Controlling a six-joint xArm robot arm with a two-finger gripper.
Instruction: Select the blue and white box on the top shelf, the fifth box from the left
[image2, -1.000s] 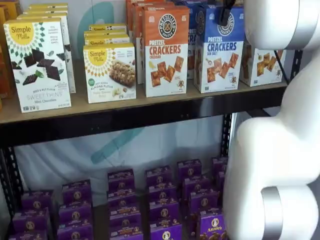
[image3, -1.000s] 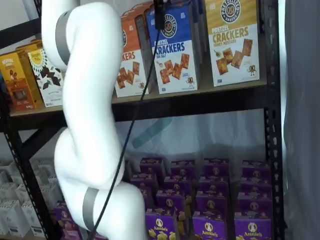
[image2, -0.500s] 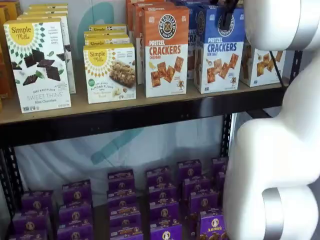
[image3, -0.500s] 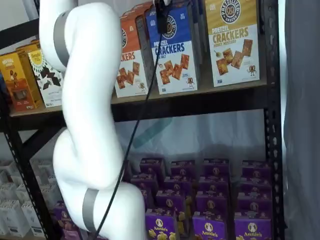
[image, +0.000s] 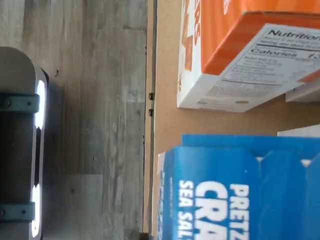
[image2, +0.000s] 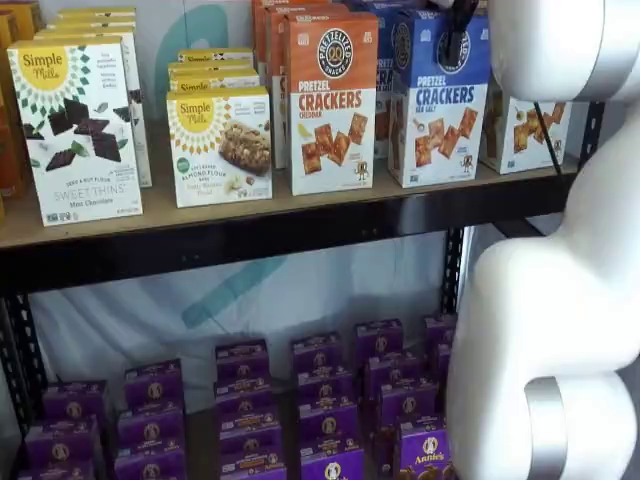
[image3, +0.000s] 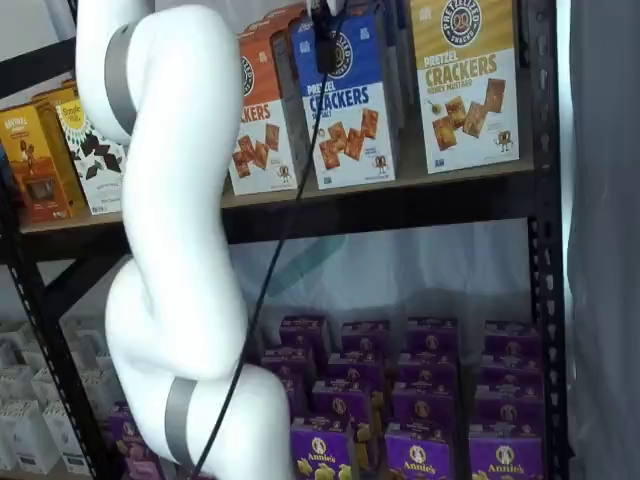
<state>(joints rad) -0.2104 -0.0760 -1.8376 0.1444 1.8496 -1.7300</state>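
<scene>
I see the top shelf (image2: 300, 205), a tan board with a black front beam, in both shelf views. Standing on it are Simple Mills boxes (image2: 75, 130), an orange Cheddar box (image2: 333, 100), then the blue and white box (image2: 438, 100) at its 3 o'clock, and a yellow-topped cracker box (image3: 465, 85) beyond. On the floor level below, at 6 o'clock, stand rows of purple Annie's boxes (image2: 325, 410).
</scene>
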